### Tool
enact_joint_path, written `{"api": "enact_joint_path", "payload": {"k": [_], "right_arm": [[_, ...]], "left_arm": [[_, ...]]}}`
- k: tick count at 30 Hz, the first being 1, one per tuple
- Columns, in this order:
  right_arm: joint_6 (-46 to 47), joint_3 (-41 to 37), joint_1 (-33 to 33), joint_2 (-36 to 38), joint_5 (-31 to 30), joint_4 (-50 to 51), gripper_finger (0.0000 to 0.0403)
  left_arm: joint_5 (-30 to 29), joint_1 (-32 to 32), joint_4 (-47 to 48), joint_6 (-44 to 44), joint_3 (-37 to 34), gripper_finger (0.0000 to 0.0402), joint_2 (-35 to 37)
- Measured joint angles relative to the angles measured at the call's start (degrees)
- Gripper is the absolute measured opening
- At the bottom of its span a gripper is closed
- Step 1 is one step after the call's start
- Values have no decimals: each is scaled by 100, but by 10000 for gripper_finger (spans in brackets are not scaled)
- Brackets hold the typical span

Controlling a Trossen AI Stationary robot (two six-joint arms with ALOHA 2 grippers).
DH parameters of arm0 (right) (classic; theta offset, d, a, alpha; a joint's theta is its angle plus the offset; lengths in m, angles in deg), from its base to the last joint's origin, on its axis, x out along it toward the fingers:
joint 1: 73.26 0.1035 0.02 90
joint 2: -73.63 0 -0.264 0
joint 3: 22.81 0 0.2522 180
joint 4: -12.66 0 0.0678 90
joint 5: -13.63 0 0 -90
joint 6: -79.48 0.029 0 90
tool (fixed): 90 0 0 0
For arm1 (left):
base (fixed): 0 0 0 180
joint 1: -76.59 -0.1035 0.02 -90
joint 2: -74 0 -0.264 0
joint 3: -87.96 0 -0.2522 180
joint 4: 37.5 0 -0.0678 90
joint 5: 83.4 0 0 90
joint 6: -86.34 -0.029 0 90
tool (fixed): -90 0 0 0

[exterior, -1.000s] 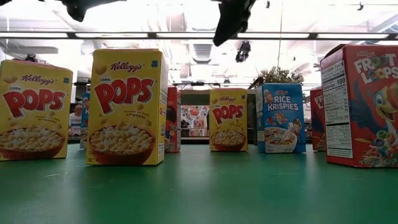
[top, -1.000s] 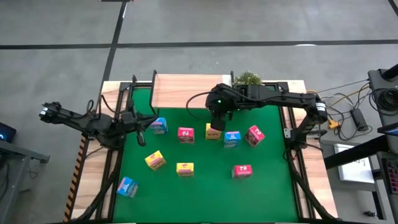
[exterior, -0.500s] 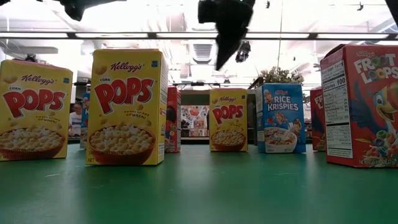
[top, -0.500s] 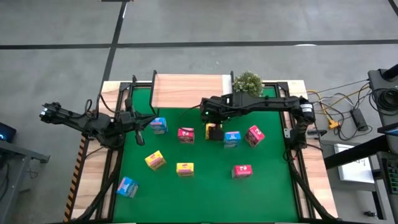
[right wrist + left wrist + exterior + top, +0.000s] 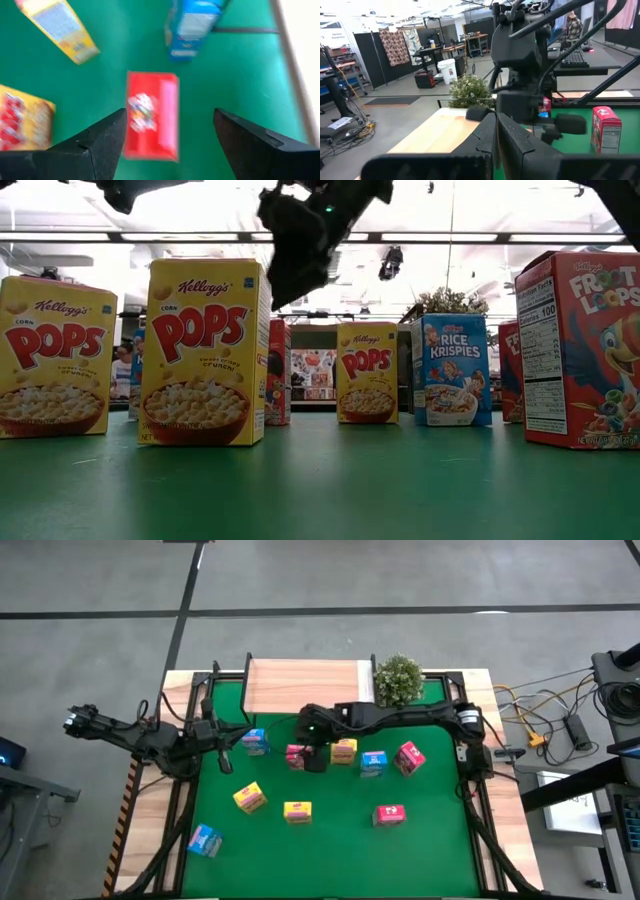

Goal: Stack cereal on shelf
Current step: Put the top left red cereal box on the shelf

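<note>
The shelf (image 5: 305, 684) stands bare at the back of the green bench (image 5: 330, 850). All nine cereal boxes (image 5: 249, 798) sit on the bench. The right gripper (image 5: 167, 137) hovers over a red box (image 5: 297, 755), fingers apart; the left gripper (image 5: 228, 752), fingers together, waits beside a blue box (image 5: 256, 742).

Count taken from the high view.

Cereal boxes on the green tabletop (image 5: 330, 830): nine in all.
- Pink-red: three — one (image 5: 297, 755) partly under the right arm, one (image 5: 410, 757) toward the right edge, one (image 5: 389, 814) nearer the front.
- Yellow: three — (image 5: 344, 751), (image 5: 249, 798), (image 5: 297, 811).
- Blue: three — (image 5: 255, 742), (image 5: 374, 763), (image 5: 204, 840).

Shelf (image 5: 300, 687): one, a light-wood board at the back edge. No boxes stood on it.

Potted plant (image 5: 398, 678): one, just beside the shelf.

Robot arms: two.
</note>
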Motion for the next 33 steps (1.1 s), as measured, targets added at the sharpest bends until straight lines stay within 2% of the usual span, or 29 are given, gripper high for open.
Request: {"api": "enact_joint_path", "payload": {"k": [11, 22, 26, 33], "right_arm": [[92, -7, 12, -378, 52, 22, 276], [57, -16, 12, -437, 67, 19, 191], [74, -16, 12, -434, 276, 23, 164], [73, -18, 12, -313, 314, 51, 153]], "left_arm": [[0, -1, 26, -65, -2, 0, 12], [0, -1, 133, -30, -2, 0, 5], [0, -1, 134, -18, -2, 0, 7], [0, -1, 134, -18, -2, 0, 7]]}}
